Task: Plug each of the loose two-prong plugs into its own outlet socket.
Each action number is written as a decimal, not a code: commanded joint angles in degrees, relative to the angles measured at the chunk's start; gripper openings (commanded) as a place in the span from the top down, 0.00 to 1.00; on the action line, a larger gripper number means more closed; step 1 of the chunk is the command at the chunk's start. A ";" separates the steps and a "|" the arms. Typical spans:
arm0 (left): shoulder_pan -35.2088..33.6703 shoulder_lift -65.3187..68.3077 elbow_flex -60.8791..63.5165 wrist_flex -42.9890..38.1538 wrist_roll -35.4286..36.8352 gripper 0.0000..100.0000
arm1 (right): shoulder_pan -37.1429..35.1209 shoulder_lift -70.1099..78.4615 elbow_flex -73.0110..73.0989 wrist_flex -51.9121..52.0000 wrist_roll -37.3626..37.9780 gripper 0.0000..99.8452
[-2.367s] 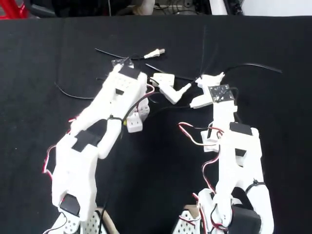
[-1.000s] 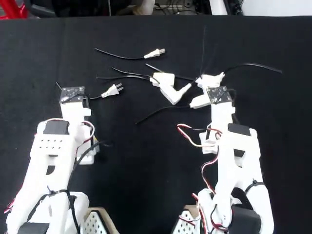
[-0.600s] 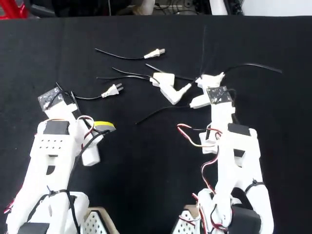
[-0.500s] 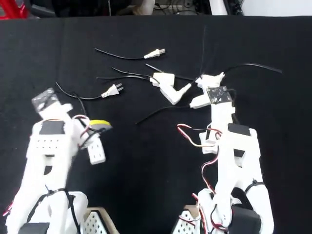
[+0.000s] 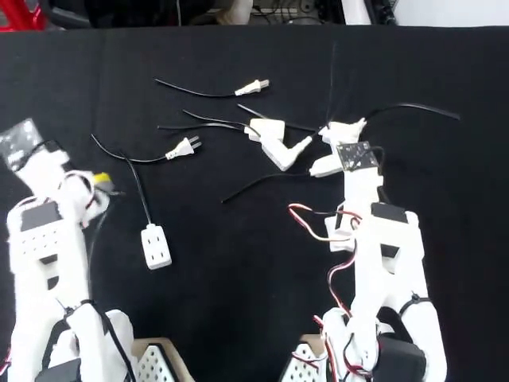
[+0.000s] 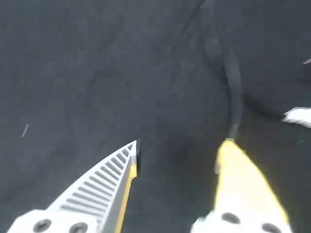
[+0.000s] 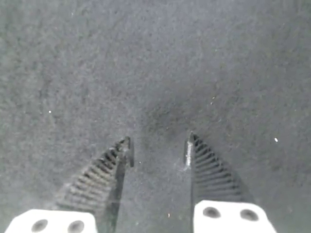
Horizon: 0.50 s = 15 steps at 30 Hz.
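my left gripper [image 6: 177, 145] has swung off to the left of the outlet socket [image 5: 155, 245] it brought over and let go, and its fingers are now spread wide on nothing. a two-prong plug [image 5: 184, 146] lies loose just beyond that socket, so i'd judge mating that pair comes next. my right gripper [image 7: 156, 145] stays well right of the socket, fingers slightly parted and empty.

Left wrist view: black cable [image 6: 233, 92] blurred, its end indistinct. White object [image 6: 300, 116] cut by picture edge, identity unclear. Left claw [image 6: 180, 145] finger bases cut by edge.

High view: left arm [image 5: 48, 263] and right arm [image 5: 386, 263] cut by bottom edge. Right claw [image 5: 330, 146] partly under own wrist board [image 5: 358, 153]. Outlet block [image 5: 155, 246] slots too small to resolve. Central white cluster [image 5: 277, 143]: plug seated or not, cannot tell.
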 commanded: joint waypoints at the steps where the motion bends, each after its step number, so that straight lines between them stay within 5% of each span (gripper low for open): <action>1: 11.12 -1.41 1.10 -7.74 2.64 0.84 | -0.88 -1.10 -0.22 -0.70 0.00 0.83; 6: 20.88 -0.79 5.58 -16.44 12.40 0.88 | -0.88 -1.10 -0.22 -0.70 0.00 0.83; 15: 17.80 23.47 0.31 -15.21 10.29 0.87 | -0.88 -1.10 -0.22 -0.70 0.00 0.83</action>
